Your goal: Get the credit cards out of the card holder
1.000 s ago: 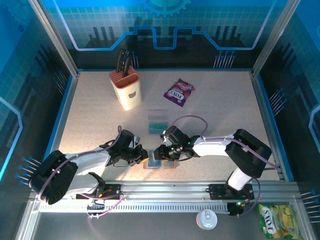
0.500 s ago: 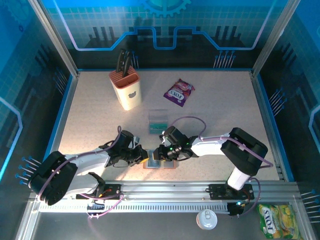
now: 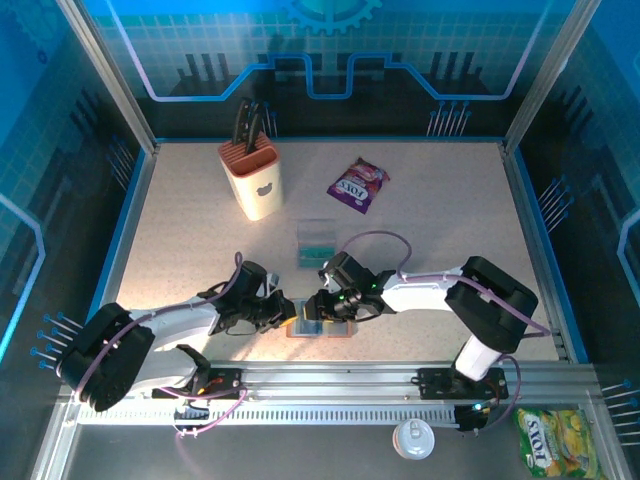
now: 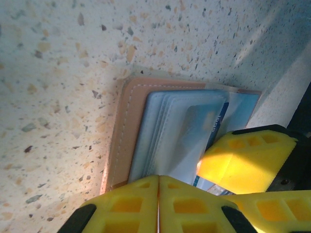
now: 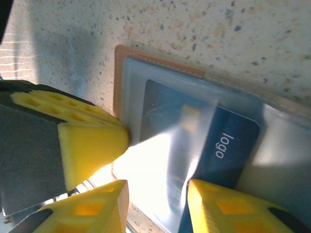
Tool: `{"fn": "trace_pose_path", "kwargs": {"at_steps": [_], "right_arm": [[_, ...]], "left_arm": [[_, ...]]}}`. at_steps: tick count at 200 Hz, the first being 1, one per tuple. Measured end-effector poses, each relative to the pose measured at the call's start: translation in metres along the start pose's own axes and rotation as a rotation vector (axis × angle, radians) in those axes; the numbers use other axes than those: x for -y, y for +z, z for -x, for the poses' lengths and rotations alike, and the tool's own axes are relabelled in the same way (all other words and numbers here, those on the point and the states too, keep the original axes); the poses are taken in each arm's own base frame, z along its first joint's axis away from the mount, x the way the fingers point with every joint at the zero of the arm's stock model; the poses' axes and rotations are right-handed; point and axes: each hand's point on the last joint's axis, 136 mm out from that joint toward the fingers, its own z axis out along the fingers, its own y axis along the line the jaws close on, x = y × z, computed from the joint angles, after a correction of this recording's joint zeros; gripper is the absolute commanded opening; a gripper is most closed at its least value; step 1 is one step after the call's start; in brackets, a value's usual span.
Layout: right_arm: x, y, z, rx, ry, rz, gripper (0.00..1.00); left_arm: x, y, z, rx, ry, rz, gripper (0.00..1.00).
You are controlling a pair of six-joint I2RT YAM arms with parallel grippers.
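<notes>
**Jaws crowd the holder: left shut as a prop, right parted over a blue card**

Left jaws are fully closed, yellow pads (image 4: pixel 131 206) pressed flat together with nothing between them. In the right wrist view, one of their tips (image 5: pixel 90 141) touches the stitched edge of the small tan-brown leather card holder (image 4: pixel 119 145). My reading is that they act as a stop to keep the holder from sliding, not as a grip.

Right jaws stand partly apart, yellow fingers (image 5: pixel 228 208) on either side of a glare-washed patch of the grey-blue clear plastic sleeves (image 4: pixel 165 131). I see nothing clamped between them.

The card holder lies open and flat on the speckled stone-look surface (image 3: pixel 450 220), close to the arm bases and directly between the two arms. A dark blue plastic credit card (image 5: pixel 228 141) printed "logo" lies in the top sleeve, one end already poking bare past the sleeve's mouth.

That bare end is what the next move turns on. In the right wrist view the card's long axis runs slantwise across the holder, and its free end points away from the left jaws, just beside one right finger. The right arm is plainly the better placed. Its pull should follow the card's length, away from the left prop. Pulled crosswise, the card would likely drag sleeve and holder along.

A clear plastic tray (image 3: pixel 317 222) stands on the surface beyond the holder.
</notes>
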Motion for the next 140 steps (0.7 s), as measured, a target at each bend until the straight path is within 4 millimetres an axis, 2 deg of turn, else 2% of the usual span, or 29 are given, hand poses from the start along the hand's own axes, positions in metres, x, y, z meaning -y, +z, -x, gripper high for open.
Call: {"fn": "trace_pose_path", "kwargs": {"at_steps": [54,140], "right_arm": [[0.006,-0.004,0.000,-0.006,-0.022,-0.056,0.39],[-0.001,-0.009,0.001,0.005,-0.039,-0.044,0.39]], "left_arm": [[0.000,0.000,0.000,0.002,0.000,0.000,0.11],[-0.001,-0.014,-0.004,0.021,-0.007,0.029,0.16]]}}
